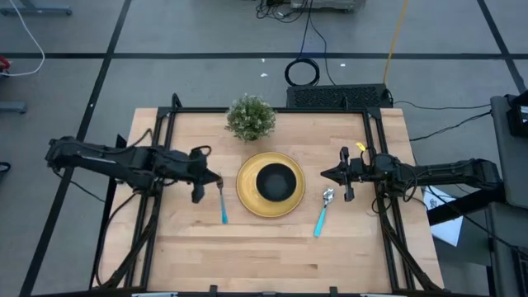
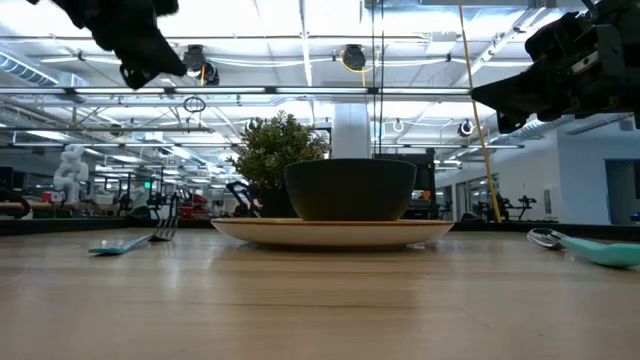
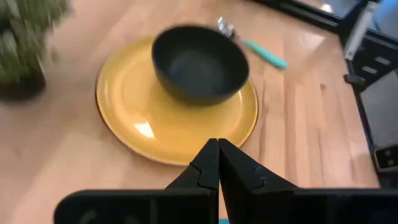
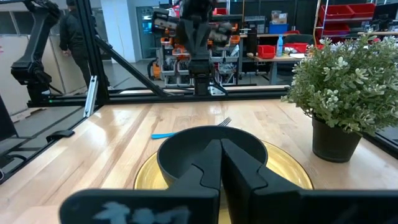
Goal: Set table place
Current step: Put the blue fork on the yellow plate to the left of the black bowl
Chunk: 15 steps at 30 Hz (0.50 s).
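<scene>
From above, the yellow plate (image 1: 271, 185) carrying the black bowl (image 1: 275, 181) lies between the closed, empty left gripper (image 1: 216, 180) and right gripper (image 1: 325, 174); the fork (image 1: 222, 203) lies just beside the left one, the spoon (image 1: 322, 213) near the right, and a bushy plant (image 1: 250, 117) stands beyond on the plank table (image 1: 272, 252). At table height, both grippers hang above the tabletop. Each wrist view shows pinched fingers facing the glossy plate.

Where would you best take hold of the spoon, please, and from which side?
Grip the spoon on its light-blue handle, around the middle, coming straight down from above. It lies flat on the table, clear of the plate, with the handle slanting away from the metal bowl end. I would turn the pincer crosswise to that slant.
</scene>
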Motion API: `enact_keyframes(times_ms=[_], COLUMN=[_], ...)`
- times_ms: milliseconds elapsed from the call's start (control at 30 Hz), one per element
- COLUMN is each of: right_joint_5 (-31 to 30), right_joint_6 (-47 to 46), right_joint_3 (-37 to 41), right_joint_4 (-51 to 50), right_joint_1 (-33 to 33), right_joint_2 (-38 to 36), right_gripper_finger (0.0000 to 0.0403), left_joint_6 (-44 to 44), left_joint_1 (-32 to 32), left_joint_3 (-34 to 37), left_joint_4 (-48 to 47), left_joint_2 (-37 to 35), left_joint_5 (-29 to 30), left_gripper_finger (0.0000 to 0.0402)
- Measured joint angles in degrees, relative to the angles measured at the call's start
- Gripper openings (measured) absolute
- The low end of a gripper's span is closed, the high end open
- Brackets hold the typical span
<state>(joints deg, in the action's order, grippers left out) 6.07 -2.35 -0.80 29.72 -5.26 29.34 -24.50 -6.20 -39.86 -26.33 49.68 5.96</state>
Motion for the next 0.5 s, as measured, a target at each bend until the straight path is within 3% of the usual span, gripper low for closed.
enact_keyframes(times_ms=[200, 500], right_joint_5=[-0.01, -0.01], right_joint_6=[-0.66, -0.68], right_joint_3=[0.00, 0.00], right_joint_4=[0.01, 0.00], right_joint_1=[0.00, 0.00], right_joint_2=[0.00, 0.15], right_gripper_finger=[0.0000, 0.0000], left_joint_6=[-13.26, -21.45], left_joint_1=[-0.06, -1.09], left_joint_3=[0.00, 0.00], left_joint_4=[-2.91, -4.91], left_joint_2=[7.17, 16.45], left_joint_5=[-0.21, -1.09], left_gripper_finger=[0.0008, 0.0008])
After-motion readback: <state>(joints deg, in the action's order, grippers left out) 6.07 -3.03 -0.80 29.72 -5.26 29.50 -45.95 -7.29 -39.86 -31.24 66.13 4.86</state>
